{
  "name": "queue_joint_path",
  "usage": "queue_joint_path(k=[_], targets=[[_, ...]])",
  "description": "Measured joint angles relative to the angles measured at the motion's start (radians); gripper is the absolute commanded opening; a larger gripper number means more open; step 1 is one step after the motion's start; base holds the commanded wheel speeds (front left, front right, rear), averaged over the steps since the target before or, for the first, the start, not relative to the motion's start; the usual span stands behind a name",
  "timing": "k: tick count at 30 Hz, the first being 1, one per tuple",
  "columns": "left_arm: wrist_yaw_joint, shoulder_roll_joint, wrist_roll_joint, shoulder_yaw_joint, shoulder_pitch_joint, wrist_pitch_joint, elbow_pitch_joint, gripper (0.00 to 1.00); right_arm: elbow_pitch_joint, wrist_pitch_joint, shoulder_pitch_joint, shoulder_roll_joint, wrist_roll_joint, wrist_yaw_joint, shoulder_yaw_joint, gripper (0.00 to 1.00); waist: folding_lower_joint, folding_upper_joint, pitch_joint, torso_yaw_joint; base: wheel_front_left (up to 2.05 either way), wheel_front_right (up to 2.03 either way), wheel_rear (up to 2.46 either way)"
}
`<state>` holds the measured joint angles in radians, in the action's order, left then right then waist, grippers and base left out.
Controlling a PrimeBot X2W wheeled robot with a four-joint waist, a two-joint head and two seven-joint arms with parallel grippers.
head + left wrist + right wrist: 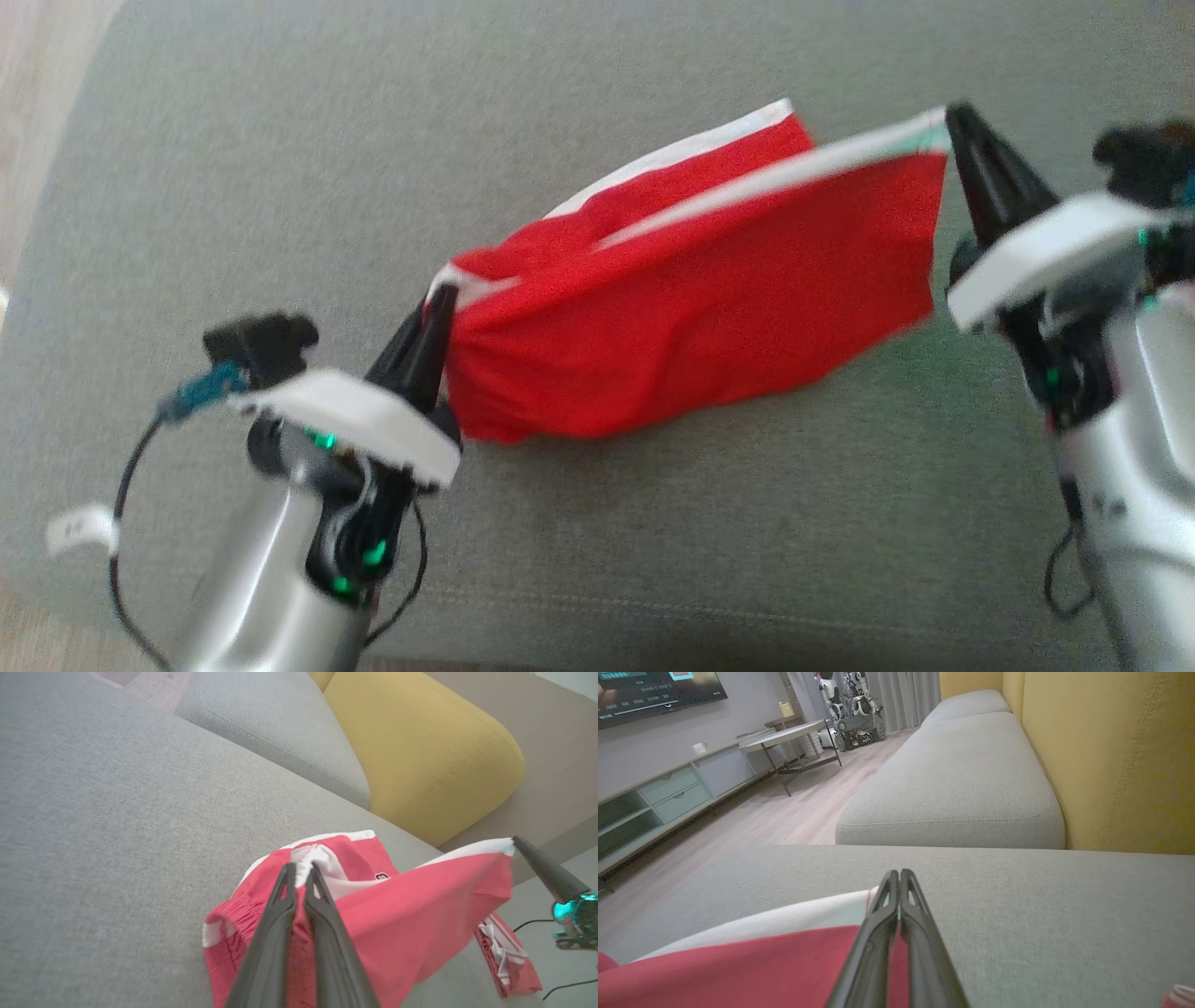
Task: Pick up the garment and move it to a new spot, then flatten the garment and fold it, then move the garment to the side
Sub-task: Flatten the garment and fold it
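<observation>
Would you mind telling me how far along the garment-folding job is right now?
Done: the left claw and right claw are each shut on the white-trimmed edge of the garment, and it is partly lifted off the cushion. In hand: it hangs stretched between them, its lower part bunched on the cushion. Left: laying it flat, folding it and moving it aside.

Soft, even daylight on the grey fabric sofa cushion [280,187]. Head view's smeared with motion blur; the red garment with white trim [691,317] has fuzzy edges and throws a faint shadow beneath its lower hem. Wrist views sharper, straight seams bowing near the edges; the yellow upholstered backrest [1111,765] glows warm.
</observation>
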<state>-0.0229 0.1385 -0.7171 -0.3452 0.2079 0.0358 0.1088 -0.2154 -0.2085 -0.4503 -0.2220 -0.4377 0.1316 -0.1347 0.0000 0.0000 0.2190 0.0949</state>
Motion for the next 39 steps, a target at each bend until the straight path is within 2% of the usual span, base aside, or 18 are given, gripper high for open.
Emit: queue_joint_path(k=[5, 6, 13, 14, 15, 16, 18, 21, 25, 28, 33, 39], targets=[[0.035, -0.035, -0.042, 0.004, 0.15, 0.024, 0.13, 0.0, -0.217, 0.041, -0.201, -0.038, -0.035, 0.0, -0.1, 0.0, 0.0, 0.0, 0.07, 0.051, 0.0, 0.0, 0.0], [0.044, -0.048, -0.049, 0.002, 0.196, 0.024, 0.185, 0.0, -0.292, 0.053, -0.261, -0.045, -0.049, 0.0, -0.143, 0.0, 0.0, 0.0, 0.095, 0.07, 0.0, 0.0, 0.0], [0.086, -0.077, -0.07, -0.009, 0.294, 0.014, 0.337, 0.0, -0.512, 0.135, -0.408, -0.045, -0.113, 0.0, -0.245, 0.0, 0.0, 0.0, 0.169, 0.108, 0.0, 0.0, 0.0], [0.09, -0.079, -0.075, -0.015, 0.301, 0.014, 0.352, 0.2, -0.536, 0.149, -0.418, -0.045, -0.119, 0.0, -0.257, 0.0, 0.0, 0.0, 0.175, 0.11, 0.0, 0.0, 0.0], [0.095, -0.081, -0.081, -0.021, 0.306, 0.011, 0.365, 0.82, -0.56, 0.159, -0.427, -0.044, -0.127, 0.0, -0.269, 0.27, 0.0, 0.0, 0.179, 0.112, 0.0, 0.0, 0.0], [0.096, -0.082, -0.086, -0.023, 0.308, 0.0, 0.373, 1.0, -0.579, 0.174, -0.433, -0.044, -0.136, 0.0, -0.28, 1.0, 0.0, 0.0, 0.182, 0.112, 0.0, 0.0, 0.0], [0.112, -0.085, -0.101, -0.025, 0.31, -0.015, 0.385, 1.0, -0.604, 0.204, -0.443, -0.043, -0.16, 0.0, -0.302, 1.0, 0.0, 0.0, 0.185, 0.11, 0.0, 0.0, 0.0], [0.113, -0.087, -0.1, -0.029, 0.31, -0.047, 0.393, 1.0, -0.612, 0.262, -0.45, -0.044, -0.178, 0.0, -0.347, 1.0, 0.0, 0.0, 0.181, 0.104, 0.0, 0.0, 0.0], [0.108, -0.074, -0.037, -0.035, 0.309, -0.142, 0.385, 1.0, -0.612, 0.356, -0.46, -0.045, -0.176, 0.0, -0.398, 1.0, 0.0, 0.0, 0.165, 0.094, 0.0, 0.0, 0.0], [0.084, -0.053, 0.023, -0.035, 0.304, -0.226, 0.352, 1.0, -0.61, 0.418, -0.459, -0.049, -0.143, 0.0, -0.407, 1.0, 0.0, 0.0, 0.143, 0.085, 0.0, 0.0, 0.0], [0.038, -0.017, 0.11, -0.025, 0.267, -0.277, 0.269, 1.0, -0.555, 0.454, -0.42, -0.049, -0.076, 0.0, -0.345, 1.0, 0.0, 0.0, 0.104, 0.064, 0.0, 0.0, 0.0], [-0.019, 0.023, 0.199, 0.005, 0.203, -0.285, 0.171, 1.0, -0.41, 0.459, -0.247, -0.043, 0.034, 0.0, -0.208, 1.0, 0.0, 0.0, 0.061, 0.031, 0.0, 0.0, 0.0]])
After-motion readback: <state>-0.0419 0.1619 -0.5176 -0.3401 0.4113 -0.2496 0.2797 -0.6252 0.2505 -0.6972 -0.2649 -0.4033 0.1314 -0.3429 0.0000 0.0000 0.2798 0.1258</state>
